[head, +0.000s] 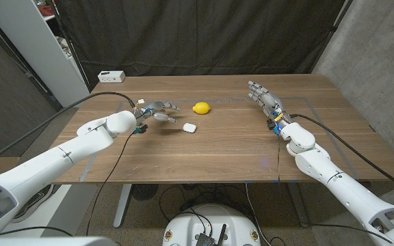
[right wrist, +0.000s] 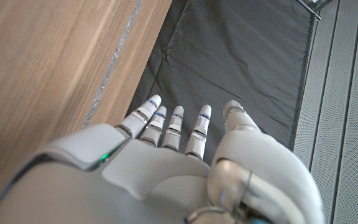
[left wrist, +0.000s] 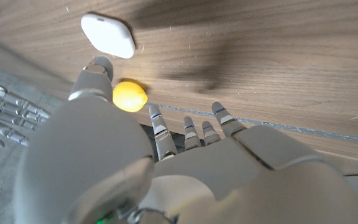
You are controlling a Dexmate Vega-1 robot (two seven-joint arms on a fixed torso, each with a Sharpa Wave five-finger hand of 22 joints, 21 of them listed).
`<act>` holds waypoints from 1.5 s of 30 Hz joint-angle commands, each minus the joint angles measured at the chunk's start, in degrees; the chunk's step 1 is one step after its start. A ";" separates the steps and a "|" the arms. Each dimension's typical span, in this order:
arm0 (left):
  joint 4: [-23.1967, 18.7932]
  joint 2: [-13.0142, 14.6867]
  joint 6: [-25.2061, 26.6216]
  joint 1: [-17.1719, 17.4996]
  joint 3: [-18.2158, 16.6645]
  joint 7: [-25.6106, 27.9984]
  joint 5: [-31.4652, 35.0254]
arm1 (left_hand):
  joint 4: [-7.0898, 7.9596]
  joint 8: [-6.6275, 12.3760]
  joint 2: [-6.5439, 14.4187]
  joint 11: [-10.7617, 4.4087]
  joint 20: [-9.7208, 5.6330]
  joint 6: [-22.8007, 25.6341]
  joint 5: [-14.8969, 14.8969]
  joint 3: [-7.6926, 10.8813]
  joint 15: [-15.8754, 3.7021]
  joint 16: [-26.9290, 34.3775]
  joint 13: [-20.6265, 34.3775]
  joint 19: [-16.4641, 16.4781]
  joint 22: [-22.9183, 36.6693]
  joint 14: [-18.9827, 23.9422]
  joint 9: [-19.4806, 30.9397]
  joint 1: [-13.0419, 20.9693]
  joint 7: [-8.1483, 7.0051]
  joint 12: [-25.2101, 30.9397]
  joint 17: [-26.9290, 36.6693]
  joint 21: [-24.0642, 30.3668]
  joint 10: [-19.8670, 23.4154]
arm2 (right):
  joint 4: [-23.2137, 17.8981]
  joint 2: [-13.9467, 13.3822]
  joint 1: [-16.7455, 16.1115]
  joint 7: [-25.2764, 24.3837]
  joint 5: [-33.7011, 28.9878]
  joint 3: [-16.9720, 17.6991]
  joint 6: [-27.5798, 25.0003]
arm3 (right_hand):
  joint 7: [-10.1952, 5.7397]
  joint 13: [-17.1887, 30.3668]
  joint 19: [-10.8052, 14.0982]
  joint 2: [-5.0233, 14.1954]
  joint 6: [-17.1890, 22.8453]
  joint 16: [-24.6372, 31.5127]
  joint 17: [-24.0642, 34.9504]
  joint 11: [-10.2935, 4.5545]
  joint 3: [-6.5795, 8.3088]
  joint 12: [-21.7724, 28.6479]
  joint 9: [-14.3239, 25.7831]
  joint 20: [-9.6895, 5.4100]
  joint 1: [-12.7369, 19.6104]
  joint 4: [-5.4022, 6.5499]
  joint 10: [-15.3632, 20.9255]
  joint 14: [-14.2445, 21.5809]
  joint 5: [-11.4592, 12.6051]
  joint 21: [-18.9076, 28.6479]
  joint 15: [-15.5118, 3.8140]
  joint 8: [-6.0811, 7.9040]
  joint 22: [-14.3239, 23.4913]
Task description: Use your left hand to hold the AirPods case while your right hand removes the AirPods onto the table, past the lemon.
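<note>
Item: small white rounded AirPods case (head: pixel 189 127), lid closed, on the brown wooden table (head: pixel 224 147), just nearer than the yellow lemon (head: pixel 201 108). Left hand (head: pixel 157 111) beside it, fingers spread, empty; right hand (head: pixel 265 98) well apart, likewise. Risk: smooth case skids if nudged. Legible markings: none.

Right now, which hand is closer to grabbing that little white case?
The left hand. It hovers just beside the AirPods case, open, near the lemon. The right hand is far across the table.

AirPods case (head: pixel 189 127) lies on the table (head: pixel 224 154), before the lemon (head: pixel 201 108).
</note>
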 commanded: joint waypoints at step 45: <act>1.91 -5.48 -3.95 -0.91 3.41 0.94 19.37 | 1.13 12.80 8.61 -3.22 -0.98 26.97 3.83 -4.51 -4.07 1.59 -3.85 6.19 0.66 5.95 7.83 12.34 5.43 3.57 -0.40 -2.02 5.86 | -3.32 -0.47 -6.94 -2.14 0.92 3.24 5.29 | 0.05 0.88 -0.70 0.05 0.51 0.35 0.38 -0.29 -0.55 0.68 0.21 0.01 0.05 0.19 1.01 0.13 0.11 0.21 -6.84 -0.31 0.19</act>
